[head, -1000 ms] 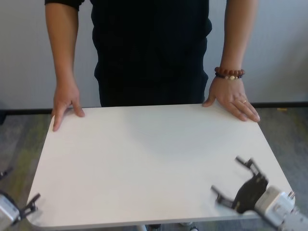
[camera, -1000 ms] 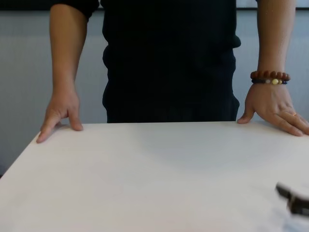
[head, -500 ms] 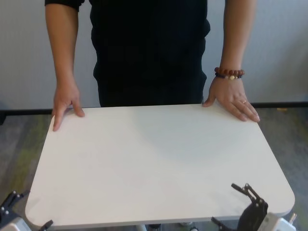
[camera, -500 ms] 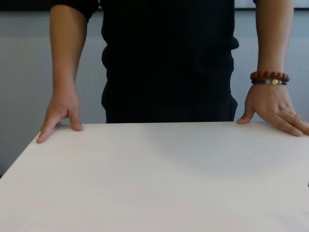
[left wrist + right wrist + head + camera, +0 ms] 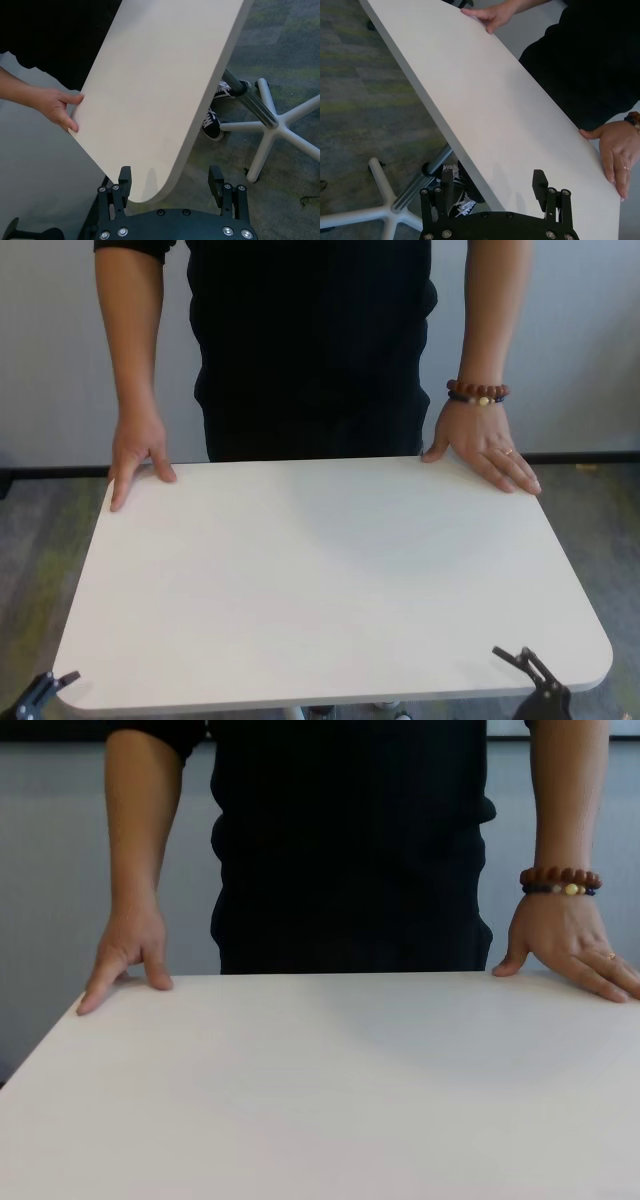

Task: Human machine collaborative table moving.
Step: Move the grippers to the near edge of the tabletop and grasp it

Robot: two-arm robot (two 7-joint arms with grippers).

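The table is a wide white top that also fills the chest view. The human in black stands at its far side, one hand flat on each far corner, the braceleted hand on the right. My left gripper is open, and the table's near left corner lies between its fingers without visible contact. My right gripper is open too, its fingers either side of the near right edge. In the head view only the tips of the left gripper and right gripper show.
Under the top run a grey pole leg and a white star-shaped base on grey-green carpet. The person's sneakers stand beside the pole. A pale wall is behind the person.
Both grippers have drawn back toward me and sunk to the table's near edge. The right one has left the tabletop's near right area. The person's hands have stayed put.
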